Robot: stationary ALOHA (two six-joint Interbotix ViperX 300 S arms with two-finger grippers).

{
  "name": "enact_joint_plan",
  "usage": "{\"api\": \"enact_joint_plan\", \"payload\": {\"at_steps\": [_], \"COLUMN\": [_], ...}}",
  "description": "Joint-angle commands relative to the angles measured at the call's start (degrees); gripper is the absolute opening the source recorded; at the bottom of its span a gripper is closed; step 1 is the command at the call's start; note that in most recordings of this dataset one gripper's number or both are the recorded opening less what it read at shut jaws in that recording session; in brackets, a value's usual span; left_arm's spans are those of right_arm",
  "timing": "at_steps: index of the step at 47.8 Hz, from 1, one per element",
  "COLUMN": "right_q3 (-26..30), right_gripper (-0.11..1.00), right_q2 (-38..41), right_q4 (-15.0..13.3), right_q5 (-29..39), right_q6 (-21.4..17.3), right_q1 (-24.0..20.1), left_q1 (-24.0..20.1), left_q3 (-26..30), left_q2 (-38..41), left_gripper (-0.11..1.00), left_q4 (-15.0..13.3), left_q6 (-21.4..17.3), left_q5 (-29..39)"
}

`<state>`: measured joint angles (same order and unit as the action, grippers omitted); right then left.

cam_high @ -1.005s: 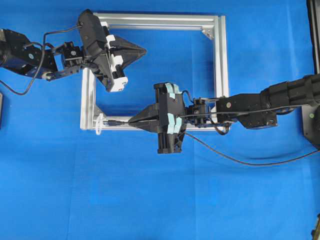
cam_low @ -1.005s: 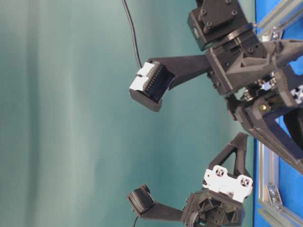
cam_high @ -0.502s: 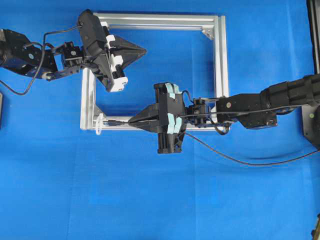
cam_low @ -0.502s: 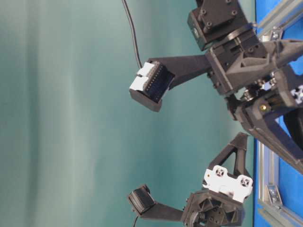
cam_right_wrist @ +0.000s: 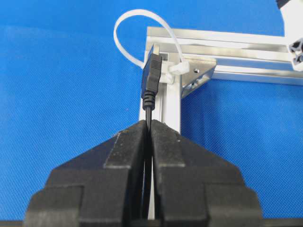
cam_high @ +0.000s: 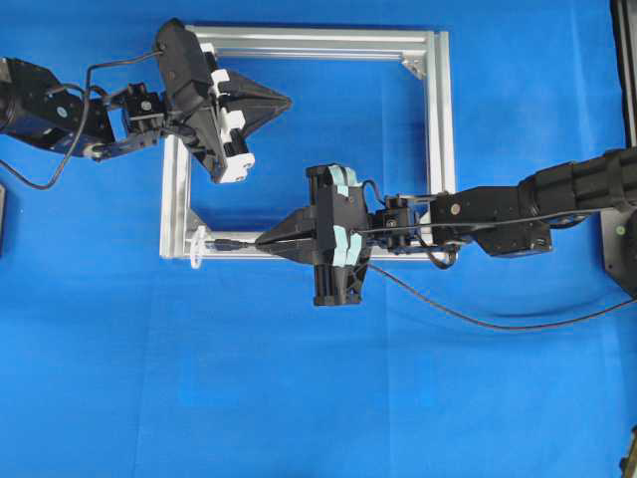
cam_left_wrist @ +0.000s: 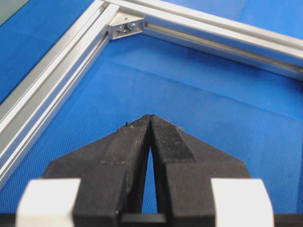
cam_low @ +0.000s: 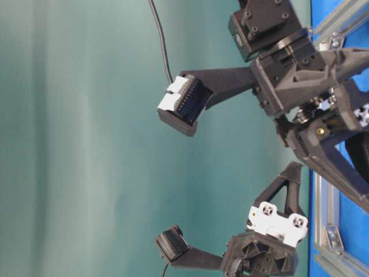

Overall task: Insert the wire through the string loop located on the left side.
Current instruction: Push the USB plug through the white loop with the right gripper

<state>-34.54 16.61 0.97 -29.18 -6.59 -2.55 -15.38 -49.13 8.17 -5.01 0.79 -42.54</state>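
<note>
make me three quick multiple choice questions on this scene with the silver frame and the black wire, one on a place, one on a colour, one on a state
1. Where does the tiny whitish string loop hang?
A. at a corner of the silver aluminium frame
B. on the left gripper
C. loose on the cloth

2. What colour is the cloth under the frame?
A. green
B. blue
C. grey

3. What is the right gripper doing?
A. open over bare cloth
B. shut on the thin black wire
C. shut on the frame

Answers:
1 A, the right wrist view shows the loop tied at the frame's corner bracket.
2 B, blue shows in the overhead and wrist views.
3 B, its fingers pinch the wire just behind the plug.
</note>
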Motion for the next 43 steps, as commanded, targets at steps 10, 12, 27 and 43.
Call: {"api": "enact_joint_plan", "payload": {"at_steps": [10, 12, 27, 43], "right_q3": [6.2, 7.8, 15.3, 15.4], "right_gripper": [0.00, 0.00, 0.00, 0.00], "right_q2": [3.1, 4.0, 9.1, 9.2], "right_q4": [0.0, 0.0, 0.0, 0.0], "right_q5": [-0.1, 0.0, 1.1, 1.9], "right_q6": [0.1, 0.1, 0.1, 0.1], "right_q1": [0.2, 0.2, 0.3, 0.4], "left_q1": [0.1, 0.1, 0.1, 0.1], "left_q3": [0.5, 0.6, 0.4, 0.7], "left_q2": [-1.9, -1.9, -1.9, -1.8], "left_gripper": [0.00, 0.00, 0.00, 0.00], "left_q4": [0.2, 0.2, 0.2, 0.3], "left_q6": [0.1, 0.1, 0.1, 0.1], "left_q5": [-0.4, -0.4, -0.4, -0.5]}}
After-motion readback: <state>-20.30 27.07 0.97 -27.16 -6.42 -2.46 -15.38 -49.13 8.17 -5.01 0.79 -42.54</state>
